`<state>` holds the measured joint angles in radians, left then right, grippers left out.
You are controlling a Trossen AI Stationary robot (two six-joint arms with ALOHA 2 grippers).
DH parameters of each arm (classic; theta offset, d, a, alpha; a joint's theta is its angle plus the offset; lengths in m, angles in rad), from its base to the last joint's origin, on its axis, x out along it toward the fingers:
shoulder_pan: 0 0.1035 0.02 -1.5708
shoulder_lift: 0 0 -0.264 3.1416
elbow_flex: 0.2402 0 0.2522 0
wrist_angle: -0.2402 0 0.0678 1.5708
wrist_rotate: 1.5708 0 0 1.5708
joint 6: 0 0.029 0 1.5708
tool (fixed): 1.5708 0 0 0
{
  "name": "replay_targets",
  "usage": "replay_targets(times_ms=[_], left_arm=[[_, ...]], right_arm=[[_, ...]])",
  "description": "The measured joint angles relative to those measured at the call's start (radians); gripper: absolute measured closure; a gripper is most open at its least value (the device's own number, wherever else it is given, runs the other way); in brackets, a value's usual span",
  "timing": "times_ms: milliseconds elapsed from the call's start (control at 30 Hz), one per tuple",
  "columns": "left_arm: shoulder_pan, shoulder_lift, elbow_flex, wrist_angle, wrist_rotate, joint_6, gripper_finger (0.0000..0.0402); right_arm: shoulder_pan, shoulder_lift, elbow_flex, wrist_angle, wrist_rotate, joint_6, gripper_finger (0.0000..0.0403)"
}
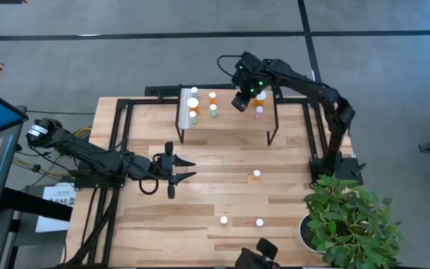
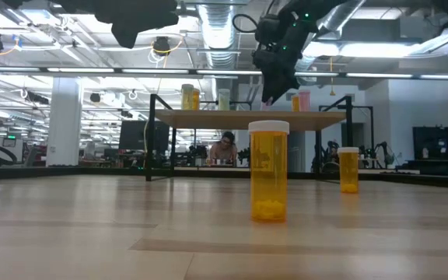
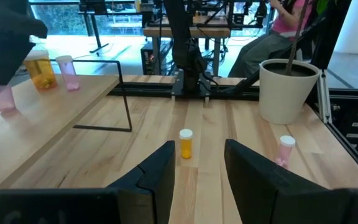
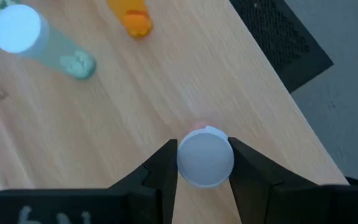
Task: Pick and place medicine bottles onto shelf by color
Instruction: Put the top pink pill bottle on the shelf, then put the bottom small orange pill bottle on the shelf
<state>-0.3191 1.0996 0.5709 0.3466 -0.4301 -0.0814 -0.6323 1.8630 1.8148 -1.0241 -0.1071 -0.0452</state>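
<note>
1. Nearest the low camera, one orange bottle (image 2: 269, 175) with a white cap is seen upright on the tabletop (image 1: 200, 202), well in front of the shelf (image 1: 237, 127). Small pills lie at its bottom.
2. Three bottles are counted on the tabletop off the shelf. Two are orange, the second orange bottle (image 2: 349, 169) standing closer to the shelf, and one is a loose pink bottle (image 3: 284, 150).
3. The shelf is a raised light-wood board on thin black legs, with a white strip (image 1: 181, 108) along one short edge.
4. The bottles on the shelf are grouped in three clusters. At the end away from the white strip, one shelf orange bottle (image 3: 41, 71) and two pink ones are counted. Green bottles (image 1: 213, 110) stand in the half by the white strip. The full number on the shelf cannot be told.
5. The right gripper (image 4: 204, 148) is placed above the shelf, in the cluster away from the strip. Its fingers are pressed against both sides of the round white cap of the gripped pink bottle (image 4: 205, 158), which stands upright on the board.
6. The left gripper (image 3: 199, 149) is held over the tabletop in front of the shelf. A narrow gap is kept between its fingers, and nothing is held.
7. One potted plant (image 1: 349, 217) is set at the table corner.
</note>
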Motion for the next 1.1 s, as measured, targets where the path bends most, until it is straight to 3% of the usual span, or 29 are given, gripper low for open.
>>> replay_targets(times_ms=[667, 1100], left_arm=[[0.014, 0.0, 0.0, -0.019, 0.006, -0.01, 0.0274], [0.014, 0.0, 0.0, -0.023, 0.005, -0.02, 0.0274]], right_arm=[[0.003, 0.003, 0.003, 0.011, 0.001, -0.008, 0.0188], [0.042, -0.071, 0.094, -0.101, 0.003, 0.038, 0.0199]])
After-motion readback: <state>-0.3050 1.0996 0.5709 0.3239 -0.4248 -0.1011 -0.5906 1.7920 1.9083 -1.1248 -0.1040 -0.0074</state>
